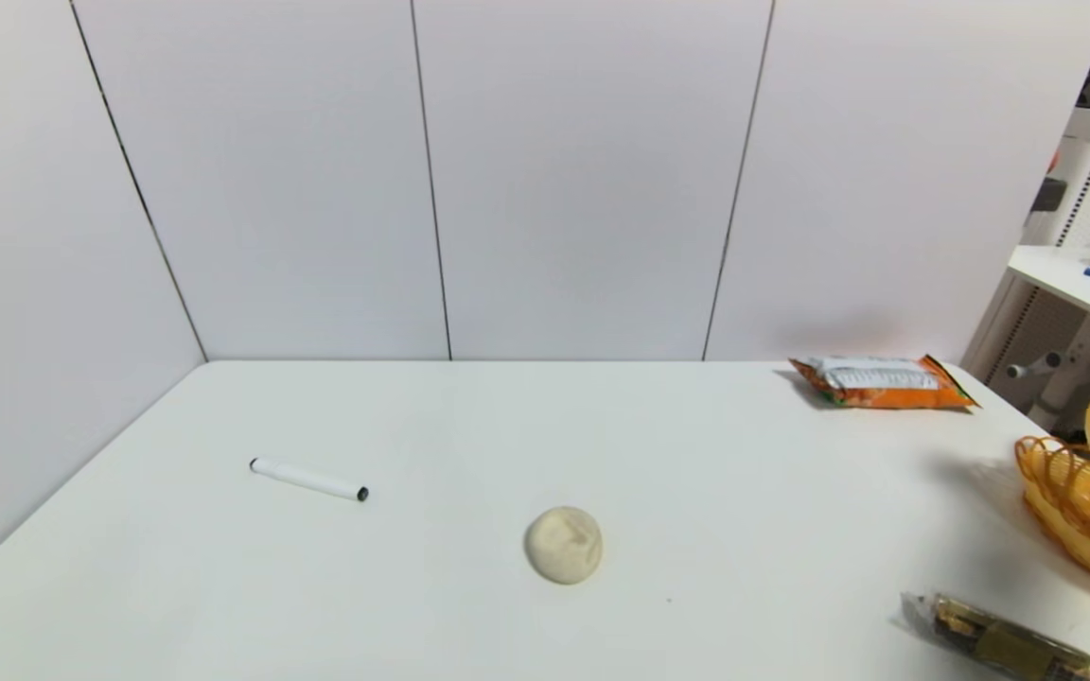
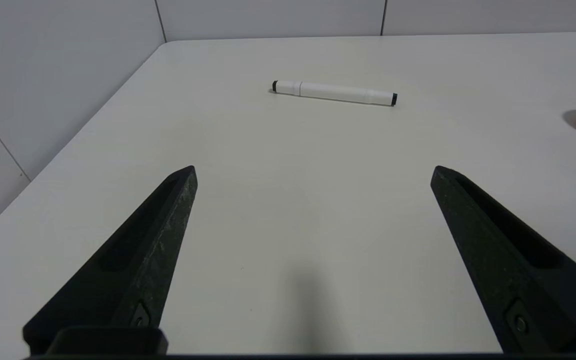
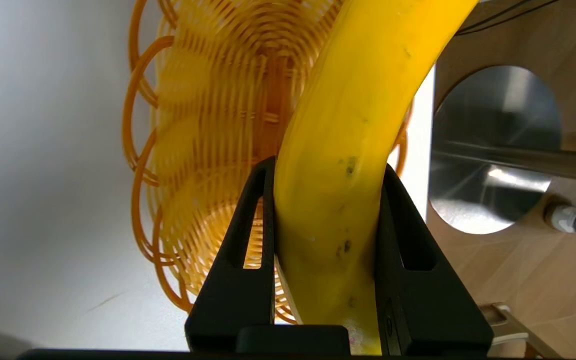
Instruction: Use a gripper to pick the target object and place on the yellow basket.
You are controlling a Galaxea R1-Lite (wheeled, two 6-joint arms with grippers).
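At the tabletop's (image 1: 469,426) right edge, your basket (image 1: 1070,511) sits under the banana (image 3: 348,150). The right gripper (image 3: 329,175) is clamped across its middle. It looks soft and bruisable, so squeeze lightly. The left gripper (image 2: 313,175), parked, stands apart.

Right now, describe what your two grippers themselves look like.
The left gripper has two long, flat, matte black jaws tapering to blunt tips, each with a slot-like recess along it and a small screw near the base. The right gripper has the same black wedge-shaped jaws, with open elongated slots. No markings or cables are visible.
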